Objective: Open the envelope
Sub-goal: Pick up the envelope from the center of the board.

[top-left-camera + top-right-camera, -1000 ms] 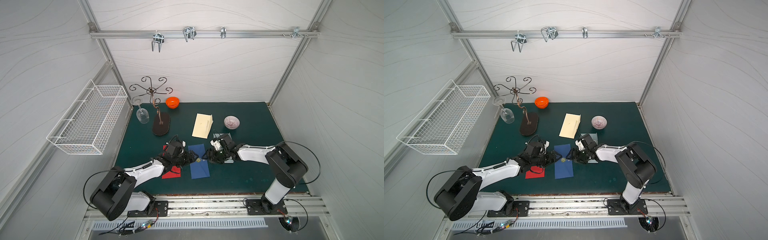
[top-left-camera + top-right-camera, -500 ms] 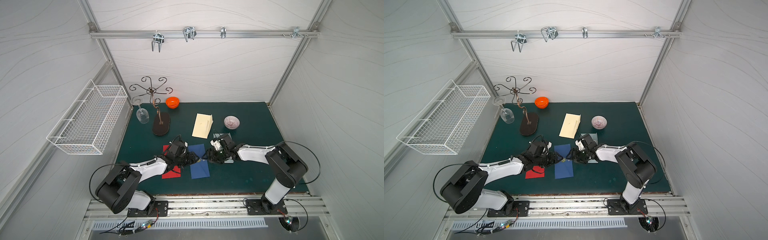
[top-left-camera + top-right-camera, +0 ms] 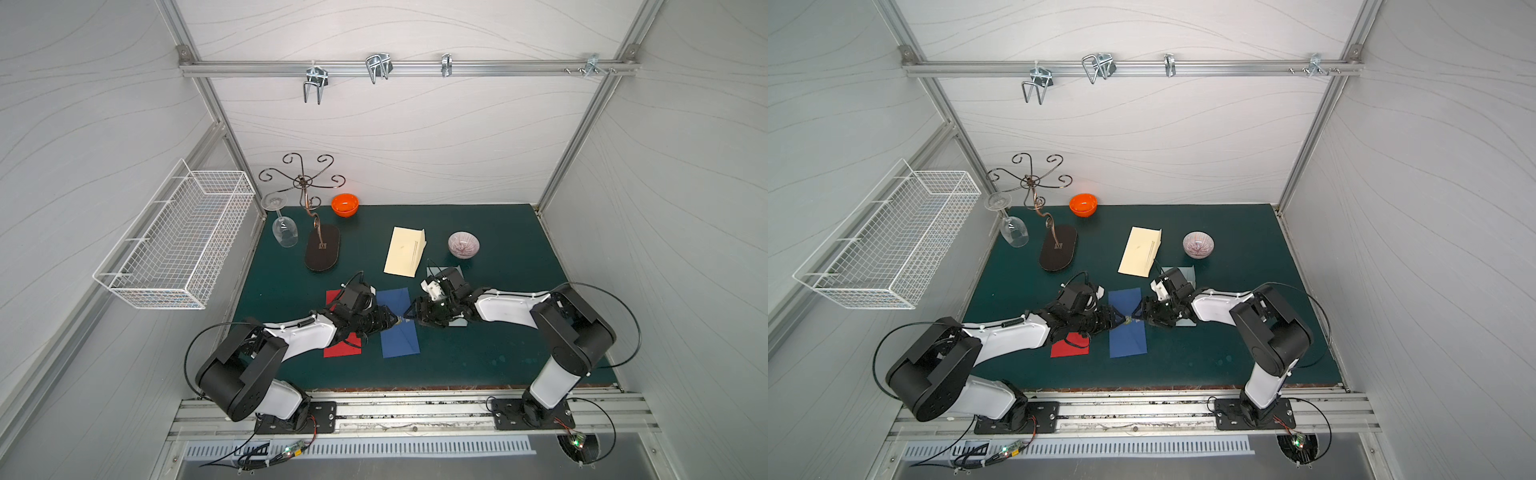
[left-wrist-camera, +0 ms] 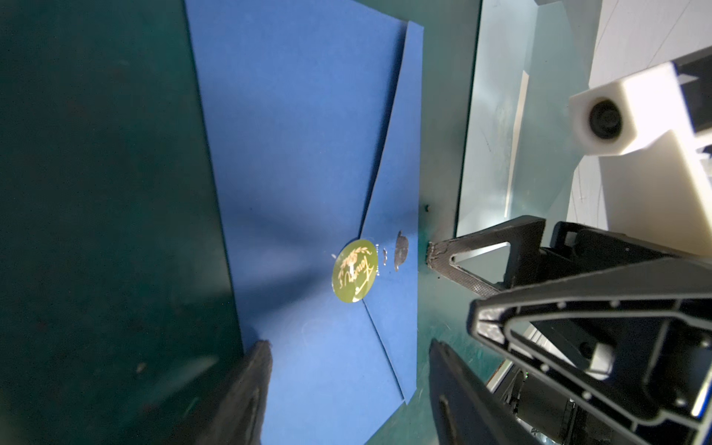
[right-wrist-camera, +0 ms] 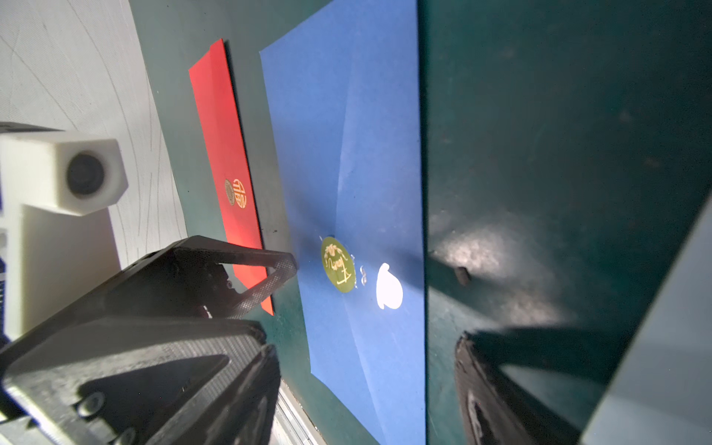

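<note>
On mat (image 3: pixel 478 353), blue envelope (image 3: pixel 399 343) sealed by sticker (image 4: pixel 354 271); left claw (image 4: pixel 346 345), right claw (image 5: pixel 366 343) spread.

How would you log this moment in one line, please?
left gripper: open over blue paper envelope | right gripper: open, opposite | round gold sticker: holding flap shut
</note>
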{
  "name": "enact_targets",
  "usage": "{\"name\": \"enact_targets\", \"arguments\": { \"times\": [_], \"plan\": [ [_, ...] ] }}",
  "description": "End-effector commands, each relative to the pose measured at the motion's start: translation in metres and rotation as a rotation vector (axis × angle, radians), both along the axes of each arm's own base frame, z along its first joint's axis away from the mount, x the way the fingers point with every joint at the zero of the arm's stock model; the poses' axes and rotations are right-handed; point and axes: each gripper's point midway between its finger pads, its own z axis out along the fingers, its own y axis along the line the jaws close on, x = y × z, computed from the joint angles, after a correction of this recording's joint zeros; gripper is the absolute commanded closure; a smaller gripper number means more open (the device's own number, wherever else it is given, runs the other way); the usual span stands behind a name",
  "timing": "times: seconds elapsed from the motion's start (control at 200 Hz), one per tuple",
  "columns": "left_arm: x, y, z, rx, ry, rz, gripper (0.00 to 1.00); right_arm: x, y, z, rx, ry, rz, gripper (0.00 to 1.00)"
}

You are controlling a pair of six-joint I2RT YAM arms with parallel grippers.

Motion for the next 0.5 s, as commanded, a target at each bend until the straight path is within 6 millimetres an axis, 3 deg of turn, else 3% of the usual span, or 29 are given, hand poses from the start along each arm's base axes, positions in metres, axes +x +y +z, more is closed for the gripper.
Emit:
{"name": "enact_targets", "arguments": {
  "times": [0.0, 0.495],
  "plan": [
    [0.0122, -0.0103, 0.0137, -0.031, -0.035, -0.001, 0.33, -0.0217, -0.0168, -0.038, -0.113, 0.111, 0.002, 0.26],
    [0.0114, -0.0092, 0.0102, -0.025, -0.026, 0.005, 0.36, -0.0223, -0.0172, -0.0381, -0.111, 0.115, 0.001, 0.26]
  ]
}}
